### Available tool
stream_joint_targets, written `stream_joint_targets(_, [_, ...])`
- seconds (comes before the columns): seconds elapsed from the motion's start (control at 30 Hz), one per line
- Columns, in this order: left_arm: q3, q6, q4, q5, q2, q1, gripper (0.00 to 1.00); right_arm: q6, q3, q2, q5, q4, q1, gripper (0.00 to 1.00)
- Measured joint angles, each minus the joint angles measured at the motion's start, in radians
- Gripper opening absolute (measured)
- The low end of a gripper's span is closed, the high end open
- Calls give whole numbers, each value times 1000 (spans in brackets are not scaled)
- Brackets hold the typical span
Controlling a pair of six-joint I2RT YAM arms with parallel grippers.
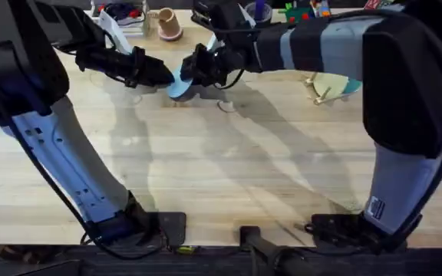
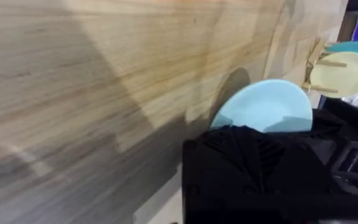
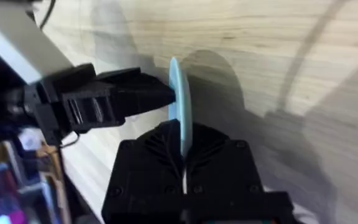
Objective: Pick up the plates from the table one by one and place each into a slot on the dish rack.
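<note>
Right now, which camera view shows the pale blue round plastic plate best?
The left wrist view: it shows the pale blue round plastic plate almost face-on, its lower part hidden behind the black gripper. The right wrist view shows the plate edge-on, between both grippers. The overhead view shows the plate small, between the two grippers.

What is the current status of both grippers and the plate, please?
Both grippers shut on pale blue plate, held on edge above table. Dish rack holds two plates. Path looks clear.

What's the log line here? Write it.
pale blue plate: upright | right gripper: shut on it | left gripper: at plate | dish rack: cream plate, teal plate slotted
</note>
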Motion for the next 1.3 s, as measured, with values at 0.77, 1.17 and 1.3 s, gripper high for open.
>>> stream_joint_targets(0.77, [32, 80, -228, -130, -318, -17, 41, -510, 0, -138, -54, -234, -77, 30])
stream_joint_targets(1.17, [32, 91, -363, -194, -557, -17, 41, -721, 0, -320, -54, -414, -162, 30])
stream_joint_targets(1.3, [32, 92, -395, -206, -648, -17, 41, -790, 0, -382, -53, -488, -199, 30])
